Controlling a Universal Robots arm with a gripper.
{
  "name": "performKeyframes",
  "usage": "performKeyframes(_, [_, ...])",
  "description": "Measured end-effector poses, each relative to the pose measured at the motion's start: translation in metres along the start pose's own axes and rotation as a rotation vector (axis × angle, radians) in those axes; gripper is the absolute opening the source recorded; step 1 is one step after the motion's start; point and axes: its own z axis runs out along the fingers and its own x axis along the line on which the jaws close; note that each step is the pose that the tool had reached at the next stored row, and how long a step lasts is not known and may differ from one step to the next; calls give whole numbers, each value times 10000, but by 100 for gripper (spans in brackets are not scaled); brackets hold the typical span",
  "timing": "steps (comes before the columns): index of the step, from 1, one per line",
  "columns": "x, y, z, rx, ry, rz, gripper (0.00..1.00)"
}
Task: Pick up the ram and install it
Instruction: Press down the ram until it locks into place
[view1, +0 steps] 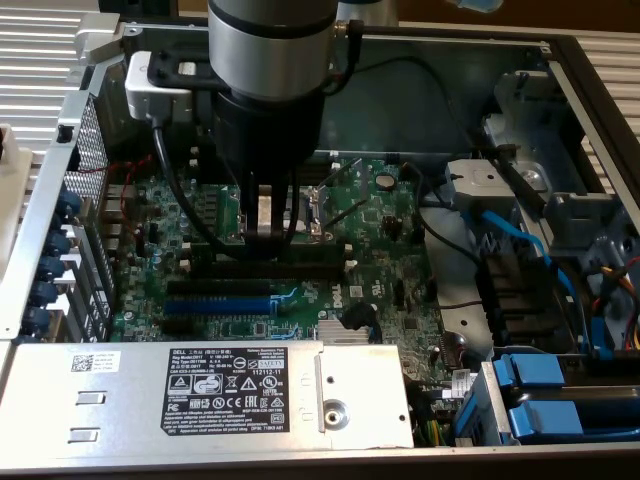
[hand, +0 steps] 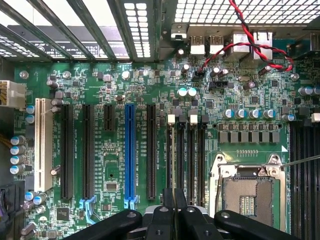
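Gripper (view1: 268, 232) fingers look pinched nearly together on the ram (hand: 174, 200), which I see standing edge-on over the memory slots (hand: 187, 150) beside the CPU socket (hand: 248, 192) on the motherboard (view1: 390, 250).

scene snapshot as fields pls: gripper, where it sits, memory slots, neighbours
gripper: shut, pointing down at the motherboard
position: over the black memory slots, next to the CPU socket
held item: cannot tell; a thin dark edge shows in the grip in the wrist view
slots: bare, with white end clips
neighbour: blue expansion slot
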Motion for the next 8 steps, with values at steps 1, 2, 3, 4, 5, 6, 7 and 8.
performKeyframes(1, [0, 0, 0, 3, 0, 0, 12])
performKeyframes(2, [0, 0, 0, 5, 0, 0, 12])
performKeyframes(3, [0, 0, 0, 8, 0, 0, 12])
performKeyframes(4, [0, 0, 1, 11, 0, -1, 12])
performKeyframes(5, [0, 0, 1, 15, -1, 0, 12])
performKeyframes(6, [0, 0, 1, 18, 0, 0, 12])
performKeyframes(7, [0, 0, 2, 22, -1, 0, 12])
performKeyframes(8, [0, 1, 2, 27, -1, 0, 12])
